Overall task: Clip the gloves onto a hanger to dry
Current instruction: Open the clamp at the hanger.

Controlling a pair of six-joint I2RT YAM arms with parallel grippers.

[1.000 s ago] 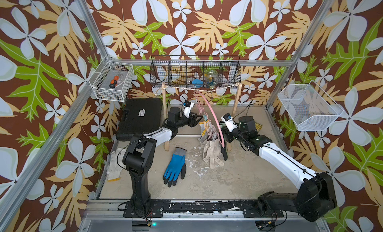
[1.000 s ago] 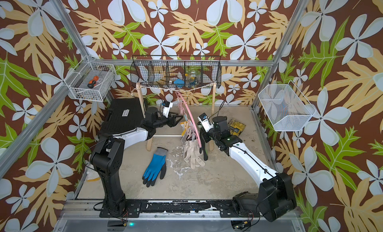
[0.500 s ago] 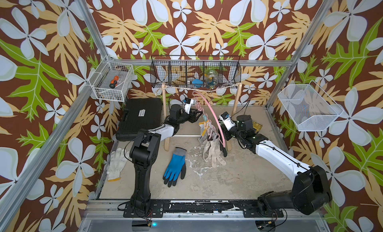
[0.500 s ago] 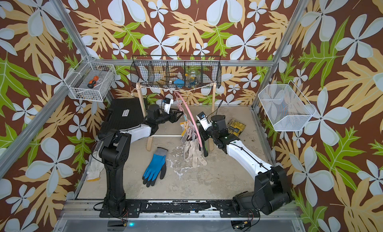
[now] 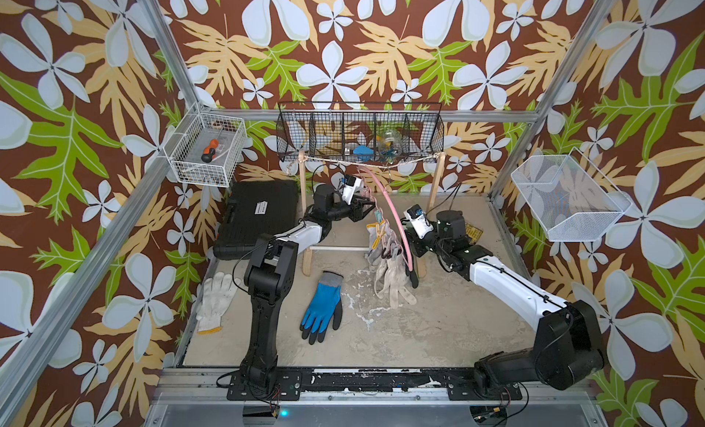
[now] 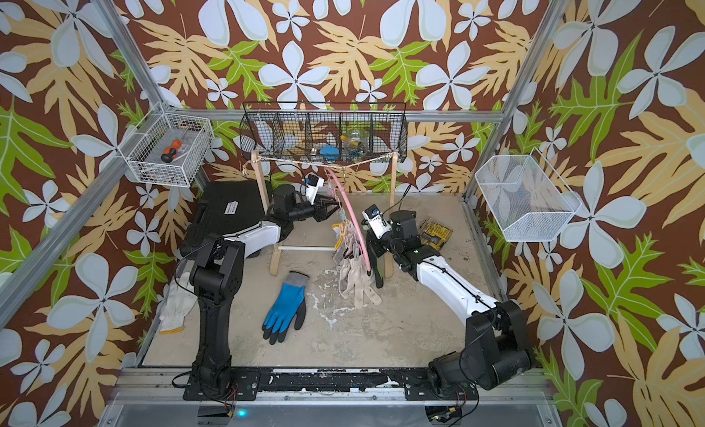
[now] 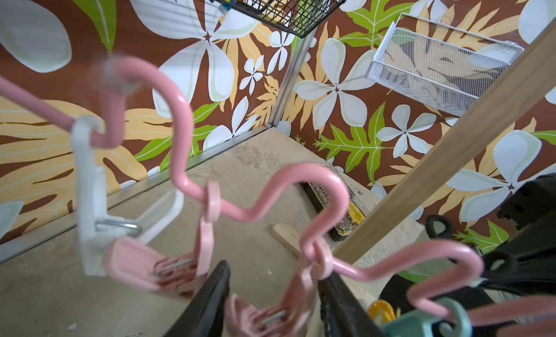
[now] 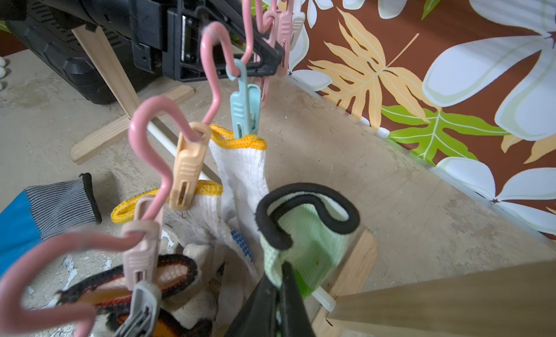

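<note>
The pink hanger hangs from the string of the wooden rack, and its wavy bar carries pastel clips. My left gripper is at the bar's upper end, its jaws part open on either side of a pink clip. My right gripper is shut on the cuff of the neon green glove, beside the lower clips. Several white gloves hang clipped. A blue glove and a white glove lie on the floor.
The rack's wooden posts stand either side of the hanger. A black case lies at the back left and a yellow bit box behind my right arm. Wire baskets hang on the walls: black, white and white mesh.
My left gripper has moved a little up the hanger's bar and its jaws have narrowed round the pink clip. The right gripper has stayed shut on the green glove, almost still.
</note>
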